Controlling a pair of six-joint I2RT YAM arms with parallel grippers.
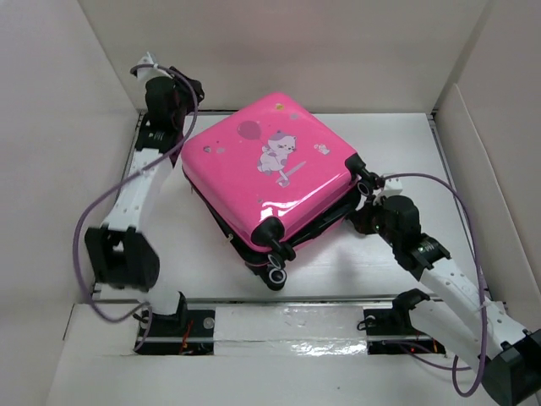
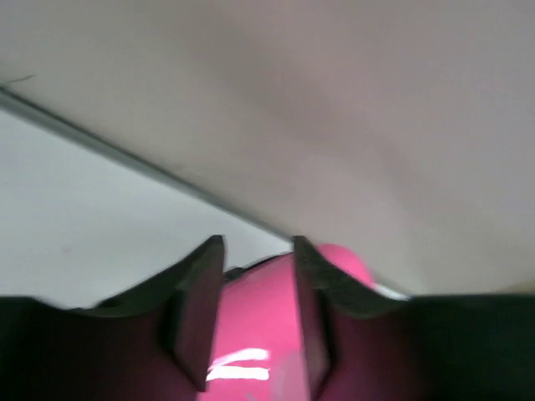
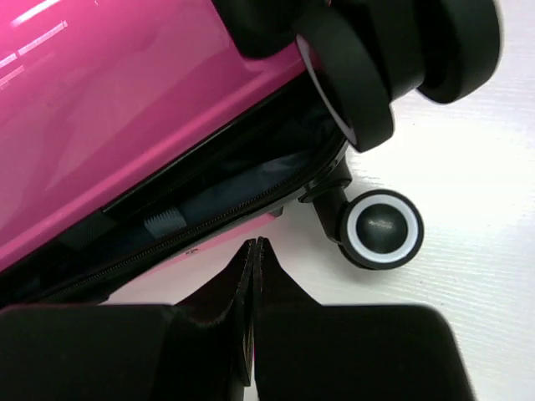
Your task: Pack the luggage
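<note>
The luggage is a glossy hot-pink suitcase with a white cartoon animal and balloon print, lying flat mid-table. Its lid is down but slightly ajar. In the right wrist view the pink shell shows a dark gap with grey lining and a zipper. My left gripper is up in the air behind the suitcase's left corner. Its jaws are apart, with the pink shell showing between them. My right gripper is at the suitcase's right corner near the wheels. It is shut and empty, just short of the gap.
Black wheels stick out at the near corner and the right corner; one wheel is close to my right fingers. White enclosure walls ring the table. Purple cables loop off both arms.
</note>
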